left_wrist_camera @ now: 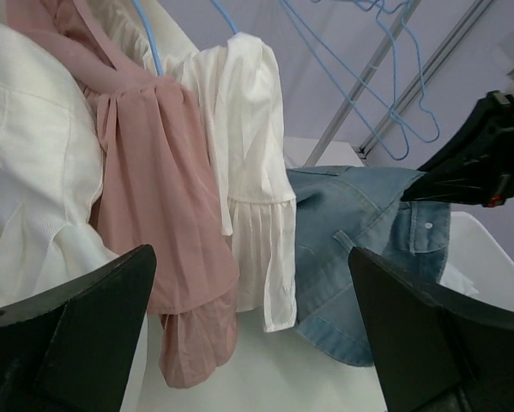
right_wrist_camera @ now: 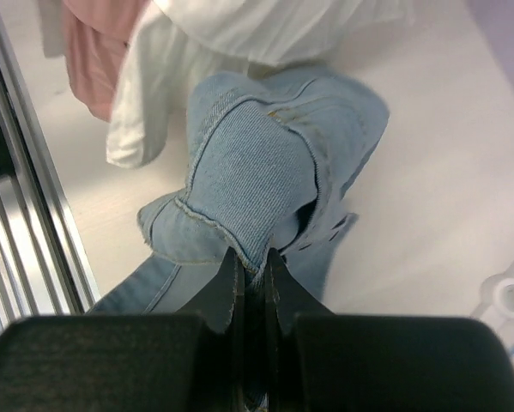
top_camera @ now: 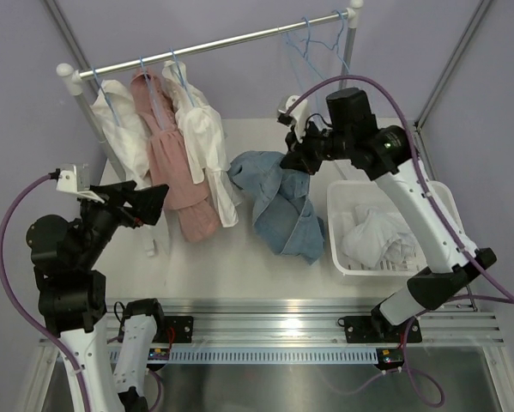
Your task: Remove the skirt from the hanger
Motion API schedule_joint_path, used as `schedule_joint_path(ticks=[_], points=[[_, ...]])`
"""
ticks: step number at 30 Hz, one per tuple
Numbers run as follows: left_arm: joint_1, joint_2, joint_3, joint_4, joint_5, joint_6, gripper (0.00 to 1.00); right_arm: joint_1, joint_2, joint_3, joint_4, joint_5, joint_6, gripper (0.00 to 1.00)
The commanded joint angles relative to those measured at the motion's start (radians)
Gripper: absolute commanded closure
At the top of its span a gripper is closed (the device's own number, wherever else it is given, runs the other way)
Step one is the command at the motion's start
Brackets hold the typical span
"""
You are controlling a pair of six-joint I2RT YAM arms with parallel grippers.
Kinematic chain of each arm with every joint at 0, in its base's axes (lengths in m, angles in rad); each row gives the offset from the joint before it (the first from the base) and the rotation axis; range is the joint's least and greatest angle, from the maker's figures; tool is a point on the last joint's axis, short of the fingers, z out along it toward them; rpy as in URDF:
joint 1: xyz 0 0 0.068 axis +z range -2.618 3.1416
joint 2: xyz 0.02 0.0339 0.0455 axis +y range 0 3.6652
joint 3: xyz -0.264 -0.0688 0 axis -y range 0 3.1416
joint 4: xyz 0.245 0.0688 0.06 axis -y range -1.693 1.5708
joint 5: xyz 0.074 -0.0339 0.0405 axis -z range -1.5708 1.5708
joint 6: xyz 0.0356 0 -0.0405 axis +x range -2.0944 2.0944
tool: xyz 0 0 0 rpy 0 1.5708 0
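Right gripper (right_wrist_camera: 252, 262) is pinched tight on a fold of the denim skirt (right_wrist_camera: 248, 172), which bunches just ahead of its fingertips and hangs beneath them above the white table (right_wrist_camera: 428, 172). Left gripper (left_wrist_camera: 250, 292) stands spread wide, the skirt ahead to its right, untouched.

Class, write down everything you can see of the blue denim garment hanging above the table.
The denim skirt is light blue, woven cotton by its look, with stitched seams, a hem and a small button. It hangs crumpled above the white table, and no hanger shows in it. It sits between the hanging white blouse and the white basket. One raised fold is pinched in the shut jaws of the right gripper.
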State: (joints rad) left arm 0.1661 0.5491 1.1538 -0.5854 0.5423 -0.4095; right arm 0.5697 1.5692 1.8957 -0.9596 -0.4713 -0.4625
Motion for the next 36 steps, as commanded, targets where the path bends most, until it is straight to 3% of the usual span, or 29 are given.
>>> schedule_joint_path(ticks=[1,8,12,21,29,36], points=[[0.006,0.023,0.063,0.073,0.039,-0.026,0.01,0.002,-0.096,0.147,0.016,-0.044,0.024,1.0],[0.004,0.055,0.089,0.107,0.031,-0.037,0.01,-0.074,-0.081,0.489,0.044,-0.033,0.149,1.0],[0.004,0.074,0.119,0.128,0.022,-0.043,0.01,-0.139,-0.09,0.663,0.106,0.075,0.157,1.0],[0.006,0.097,0.104,0.22,-0.027,-0.071,0.01,-0.326,-0.201,0.694,0.151,0.206,0.139,1.0],[0.001,0.11,0.101,0.22,-0.054,-0.04,0.01,-0.338,-0.302,0.6,0.18,0.43,0.006,1.0],[-0.007,0.094,0.08,0.225,-0.05,-0.043,0.01,-0.467,-0.442,0.148,0.251,0.438,-0.024,1.0]])
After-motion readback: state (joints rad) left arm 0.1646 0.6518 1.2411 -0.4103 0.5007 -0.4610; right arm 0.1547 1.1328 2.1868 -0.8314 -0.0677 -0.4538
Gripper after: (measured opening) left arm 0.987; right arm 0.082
